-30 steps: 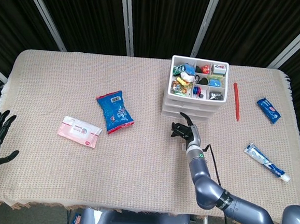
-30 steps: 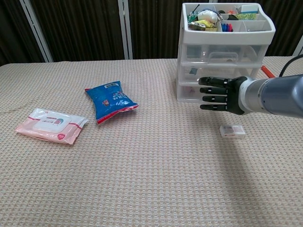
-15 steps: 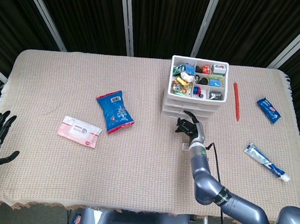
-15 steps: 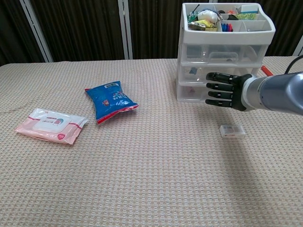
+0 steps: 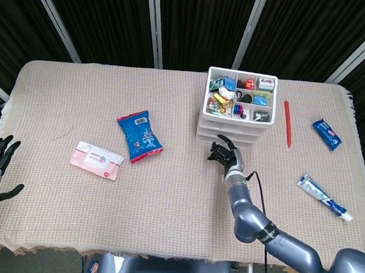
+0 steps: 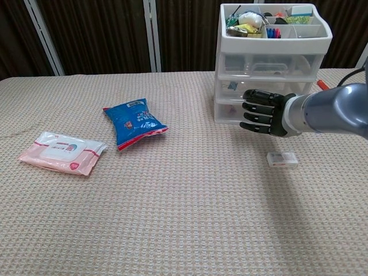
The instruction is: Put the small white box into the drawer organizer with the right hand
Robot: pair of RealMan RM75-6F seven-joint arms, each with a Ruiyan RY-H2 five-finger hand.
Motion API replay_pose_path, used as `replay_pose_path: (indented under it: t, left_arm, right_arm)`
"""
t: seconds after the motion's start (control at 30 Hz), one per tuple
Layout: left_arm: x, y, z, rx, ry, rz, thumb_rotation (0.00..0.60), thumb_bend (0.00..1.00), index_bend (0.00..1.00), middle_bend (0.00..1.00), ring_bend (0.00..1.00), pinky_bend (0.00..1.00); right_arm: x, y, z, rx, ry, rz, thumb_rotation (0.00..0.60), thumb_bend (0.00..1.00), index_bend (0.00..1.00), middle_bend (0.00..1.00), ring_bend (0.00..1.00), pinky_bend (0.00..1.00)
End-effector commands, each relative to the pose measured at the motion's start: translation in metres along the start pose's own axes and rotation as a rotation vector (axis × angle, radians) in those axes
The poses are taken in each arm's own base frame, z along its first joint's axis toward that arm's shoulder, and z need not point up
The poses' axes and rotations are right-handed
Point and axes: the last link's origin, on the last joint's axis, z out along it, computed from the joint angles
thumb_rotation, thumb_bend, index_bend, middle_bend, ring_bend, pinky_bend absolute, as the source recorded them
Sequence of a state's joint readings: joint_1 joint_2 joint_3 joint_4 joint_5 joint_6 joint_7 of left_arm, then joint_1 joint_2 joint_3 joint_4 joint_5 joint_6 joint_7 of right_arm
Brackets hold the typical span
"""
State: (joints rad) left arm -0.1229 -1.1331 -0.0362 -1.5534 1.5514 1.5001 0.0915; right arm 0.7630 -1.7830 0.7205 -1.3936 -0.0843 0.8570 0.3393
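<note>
No legible text on any item.

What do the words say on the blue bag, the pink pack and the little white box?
No word here can be read.
Blue bag: white print, too blurred to read.
Pink pack: white label with marks, too small to read.
Small white box: faint marks, too small to read.
Tube and blue wrapper: print too small to read.

Before me stood a bench [image 5: 165,192] covered by a beige woven cloth [image 6: 172,218], fringed at its right edge. Behind it hung dark pleated curtains [image 5: 109,17], crossed by slanting pale metal bars [image 5: 154,23].
</note>
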Motion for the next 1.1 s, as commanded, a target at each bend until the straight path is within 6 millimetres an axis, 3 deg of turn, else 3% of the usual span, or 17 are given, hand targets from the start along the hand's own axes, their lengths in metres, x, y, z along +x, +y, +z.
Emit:
replay_pose_path:
  t: [0.03,0.3,0.87,1.1]
  left_arm:
    - [0.0,0.0,0.0,-0.002,-0.002,-0.002,0.6,0.2,0.05,0.0,0.0,0.0]
    - [0.0,0.0,0.0,-0.001,-0.005,-0.003,0.6,0.2,0.05,0.0,0.0,0.0]
    - [0.0,0.002,-0.001,-0.001,-0.01,-0.008,0.6,0.2,0.06,0.0,0.0,0.0]
    - [-0.001,0.002,-0.001,0.0,-0.01,-0.007,0.6,0.2,0.06,0.0,0.0,0.0]
  right_arm:
    - [-0.003,-0.002,0.001,0.001,-0.004,-0.002,0.6,0.39,0.28,0.66,0.64,0.55]
    - [-0.007,-0.005,-0.002,-0.004,-0.023,0.002,0.6,0.39,0.34,0.66,0.64,0.55]
    - [-0.013,0.025,-0.036,-0.066,-0.117,0.005,0.6,0.39,0.35,0.66,0.64,0.55]
    - [-0.01,0.036,-0.053,-0.05,-0.136,-0.109,0.6,0.39,0.25,0.64,0.62,0.55]
